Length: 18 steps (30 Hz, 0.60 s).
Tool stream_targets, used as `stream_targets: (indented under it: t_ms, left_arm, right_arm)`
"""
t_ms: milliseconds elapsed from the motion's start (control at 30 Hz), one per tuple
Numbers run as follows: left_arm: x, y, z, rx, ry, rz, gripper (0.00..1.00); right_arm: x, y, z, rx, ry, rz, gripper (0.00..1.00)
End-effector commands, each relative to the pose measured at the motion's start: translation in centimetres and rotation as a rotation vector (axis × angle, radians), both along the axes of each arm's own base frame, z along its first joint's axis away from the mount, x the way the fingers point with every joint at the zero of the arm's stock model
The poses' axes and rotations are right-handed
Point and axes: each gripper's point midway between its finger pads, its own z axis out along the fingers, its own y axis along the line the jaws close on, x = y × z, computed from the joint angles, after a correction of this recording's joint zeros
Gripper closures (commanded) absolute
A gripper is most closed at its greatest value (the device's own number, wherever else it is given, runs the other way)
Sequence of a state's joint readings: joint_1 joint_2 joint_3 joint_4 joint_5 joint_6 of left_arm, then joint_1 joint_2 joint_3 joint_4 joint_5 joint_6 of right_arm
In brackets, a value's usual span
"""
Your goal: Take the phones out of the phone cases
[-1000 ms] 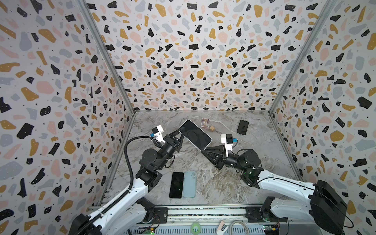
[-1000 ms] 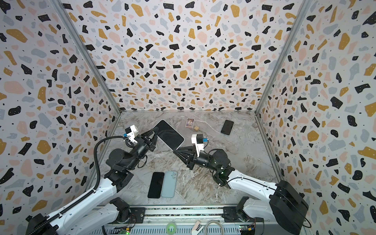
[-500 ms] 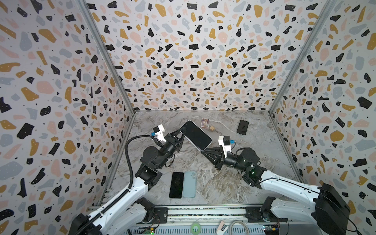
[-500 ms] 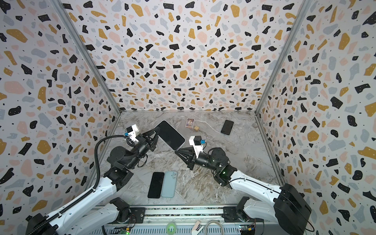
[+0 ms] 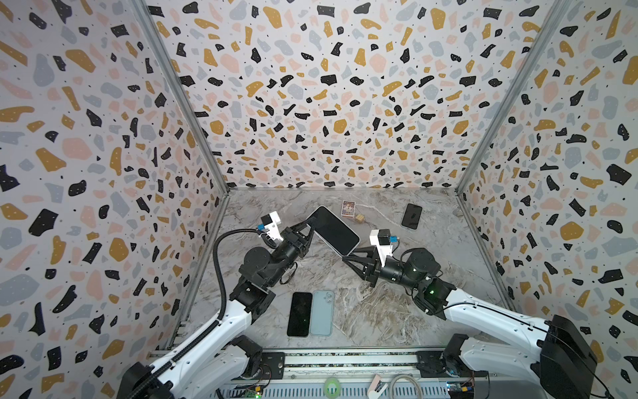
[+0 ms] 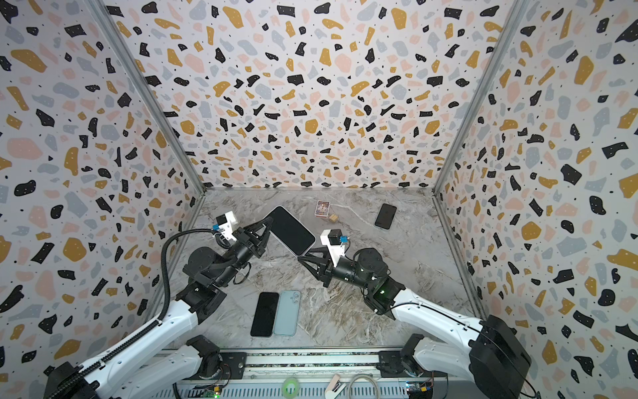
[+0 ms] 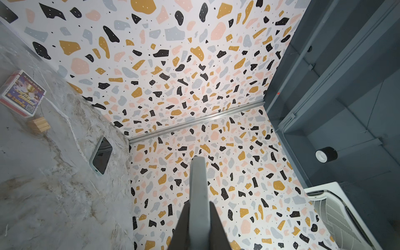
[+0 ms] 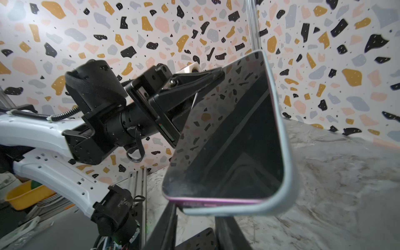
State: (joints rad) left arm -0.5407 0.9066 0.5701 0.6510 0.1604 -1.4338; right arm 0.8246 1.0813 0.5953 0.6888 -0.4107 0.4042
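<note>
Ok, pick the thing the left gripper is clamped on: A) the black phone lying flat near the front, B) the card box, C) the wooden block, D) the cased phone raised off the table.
D: in both top views the left gripper is shut on one end of the cased phone, which is tilted in the air, while the card box and wooden block lie apart at the back.

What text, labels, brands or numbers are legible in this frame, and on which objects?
No text can be read.
card box: coloured lettering and a square code, too blurred to read.
cased phone: dark screen, nothing written on it.
</note>
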Motion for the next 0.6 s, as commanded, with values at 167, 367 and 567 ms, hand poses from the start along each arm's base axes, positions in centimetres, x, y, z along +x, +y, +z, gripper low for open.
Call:
stream_targets:
  t_ms: [167, 367, 567]
  left_arm:
    - [-1.9, -2.0, 4.1, 0.029, -0.173, -0.125, 1.0]
    - [-2.0, -3.0, 4.5, 0.04, -0.236, -0.174, 1.0]
    - [-2.5, -4.0, 5.3, 0.024, -0.296, -0.238, 1.0]
  right_arm:
    - [-0.8, -4.9, 0.0, 0.075, 0.113, -0.065, 0.44]
    - [-1.5, -7.5, 1.2, 0.127, 0.199, -0.09, 0.33]
    - [-1.8, -9.2, 2.0, 0.202, 0.297, -0.044, 0.32]
